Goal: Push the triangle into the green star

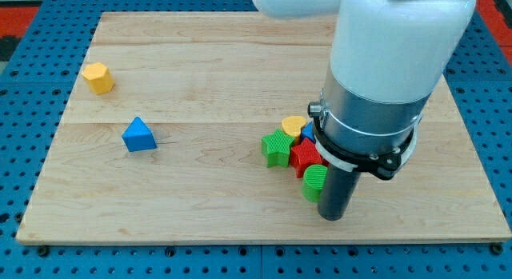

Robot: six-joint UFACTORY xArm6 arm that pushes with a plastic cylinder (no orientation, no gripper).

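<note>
My tip (333,217) — a bare dark rod, nothing grasped — rests just right of a green cylinder block (314,181). Green star block (277,148) lies up-left; blue triangle block (138,135) far left, well apart.

Board (200,79) – pale smooth wood (visible grain); green star (276,148) – ribbed, matt.

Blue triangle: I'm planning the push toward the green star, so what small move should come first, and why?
Probably carry my tip to the view's left, past the blue triangle. The tip sits at the cluster's lower right beside a green block, while the triangle lies well left of the green star, so pushing must start from its far side.
</note>
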